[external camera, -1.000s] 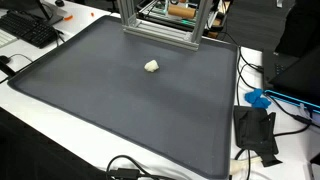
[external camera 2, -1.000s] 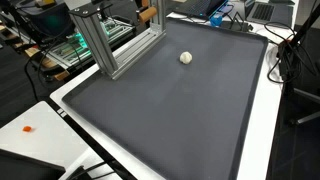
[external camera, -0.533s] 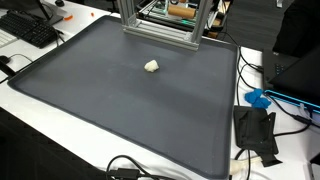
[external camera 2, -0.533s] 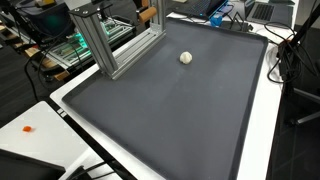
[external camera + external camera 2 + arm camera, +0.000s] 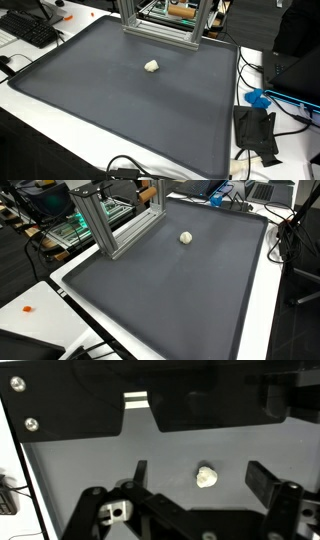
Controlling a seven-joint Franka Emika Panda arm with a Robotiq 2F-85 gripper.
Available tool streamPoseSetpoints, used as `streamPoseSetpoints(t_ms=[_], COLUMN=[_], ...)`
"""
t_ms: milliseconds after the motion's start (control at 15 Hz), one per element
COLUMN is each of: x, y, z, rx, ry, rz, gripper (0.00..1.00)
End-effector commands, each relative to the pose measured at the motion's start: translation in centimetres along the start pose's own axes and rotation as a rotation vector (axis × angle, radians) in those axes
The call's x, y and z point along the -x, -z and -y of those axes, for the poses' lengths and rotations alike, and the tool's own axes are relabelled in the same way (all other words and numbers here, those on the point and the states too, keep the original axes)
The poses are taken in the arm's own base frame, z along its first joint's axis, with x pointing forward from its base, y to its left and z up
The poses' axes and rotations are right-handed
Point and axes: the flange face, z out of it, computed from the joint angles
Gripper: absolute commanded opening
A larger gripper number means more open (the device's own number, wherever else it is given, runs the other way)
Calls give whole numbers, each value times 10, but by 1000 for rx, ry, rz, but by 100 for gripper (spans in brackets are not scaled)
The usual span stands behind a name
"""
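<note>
A small, lumpy, off-white object [image 5: 151, 66] lies alone on the dark grey mat [image 5: 120, 100] toward its far side; it also shows in an exterior view [image 5: 185, 238]. The arm and gripper are out of frame in both exterior views. In the wrist view my gripper [image 5: 200, 476] is open and empty, its two dark fingers [image 5: 262, 478] spread wide, and the white object [image 5: 205, 477] lies on the mat below, between them and a little nearer the finger on the right of that view.
An aluminium extrusion frame [image 5: 160, 28] stands at the mat's far edge [image 5: 110, 225]. A keyboard [image 5: 30, 28], cables [image 5: 130, 168], a blue item [image 5: 259, 98] and black hardware [image 5: 255, 132] lie on the white table around the mat.
</note>
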Motion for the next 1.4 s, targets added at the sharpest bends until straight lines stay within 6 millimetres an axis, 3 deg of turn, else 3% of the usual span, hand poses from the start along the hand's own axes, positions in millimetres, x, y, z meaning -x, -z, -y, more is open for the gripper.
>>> streamPoseSetpoints(t_ms=[0, 867, 1333], x=[-1, 36, 66], y=[4, 28, 19], z=[3, 78, 99], rx=[-1, -48, -27], ry=[0, 83, 104], rz=[0, -63, -55], gripper=[100, 100, 100])
